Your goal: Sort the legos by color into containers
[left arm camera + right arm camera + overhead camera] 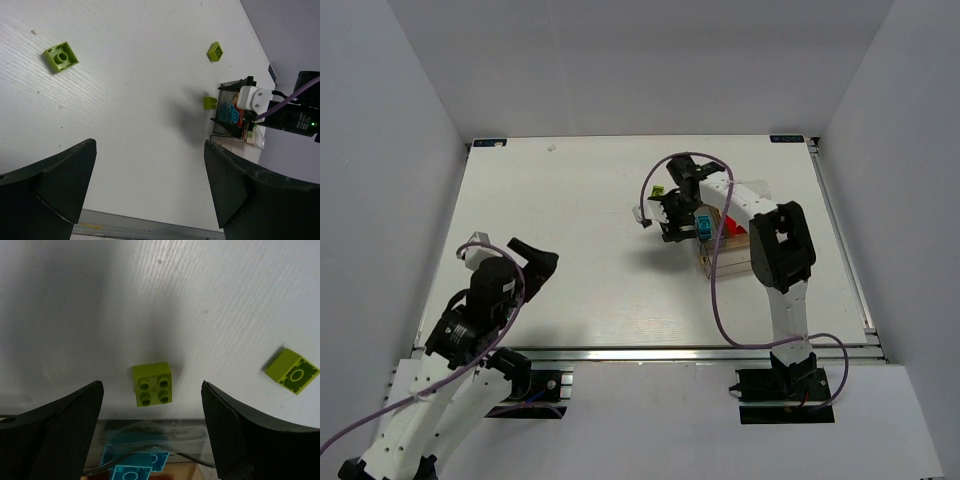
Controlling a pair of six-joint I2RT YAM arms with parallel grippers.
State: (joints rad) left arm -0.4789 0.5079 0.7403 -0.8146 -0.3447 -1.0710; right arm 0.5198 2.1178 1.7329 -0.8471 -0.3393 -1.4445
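Observation:
My right gripper (665,215) is open and empty, just past the far left edge of the clear container (718,262). In the right wrist view the gripper (152,390) has its jaws wide apart either side of a four-stud yellow-green lego (152,384) that lies on the table just beyond the container wall (150,427). Light blue legos (131,469) lie inside the container. A second yellow-green lego (292,371) lies to the right. My left gripper (542,262) is open and empty at the near left; its wrist view (150,145) shows three yellow-green legos (61,56) (215,51) (210,102).
The right arm (775,250) covers most of the container from above. A purple cable (715,290) loops beside it. The table's metal front rail (650,352) runs along the near edge. White walls close in the left, right and far sides.

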